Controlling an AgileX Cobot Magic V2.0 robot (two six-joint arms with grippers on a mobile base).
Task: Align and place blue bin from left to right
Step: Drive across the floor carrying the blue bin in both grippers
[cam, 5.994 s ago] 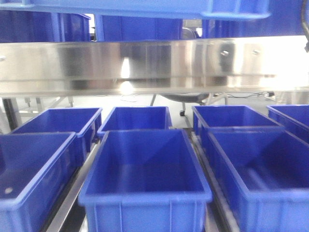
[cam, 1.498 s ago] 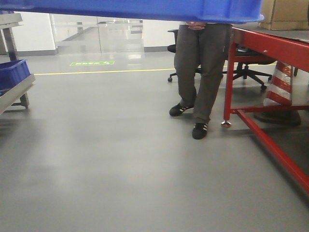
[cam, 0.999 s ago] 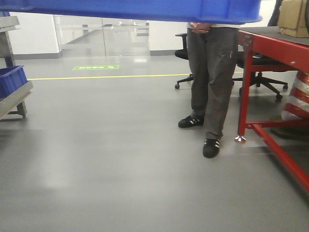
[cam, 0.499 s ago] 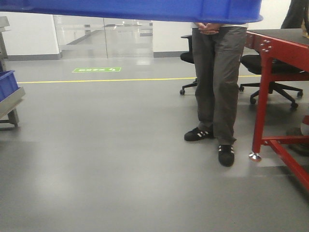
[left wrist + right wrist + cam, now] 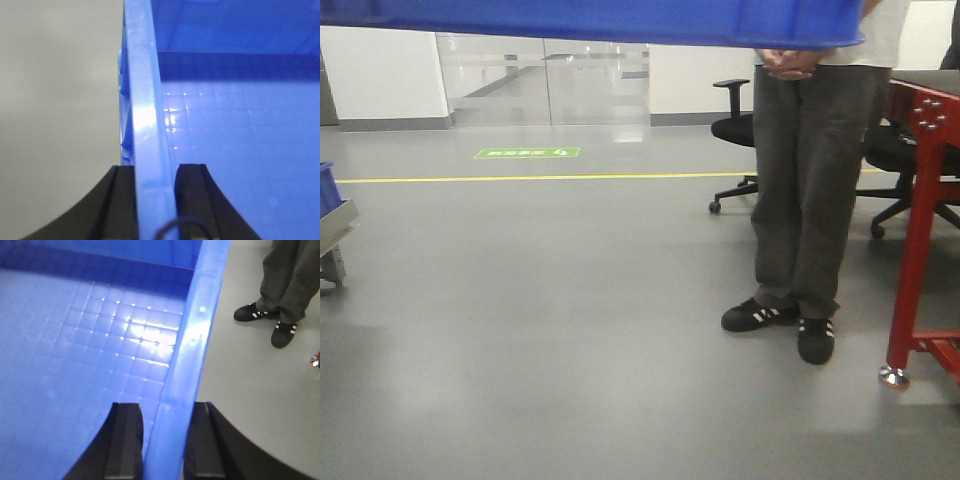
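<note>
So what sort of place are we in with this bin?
Probably a factory or workshop floor: a smooth grey floor with a yellow line and a green floor sign, a red steel-framed table, and a glass partition behind.

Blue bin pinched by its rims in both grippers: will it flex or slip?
Probably stiff: the blue bin shows a straight rim at the right gripper. Likely light, as it looks empty. The glossy plastic might slip, since the left gripper pinches only the rim.

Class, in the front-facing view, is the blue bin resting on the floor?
No, the blue bin spans the frame's top edge, well above the grey floor.
</note>
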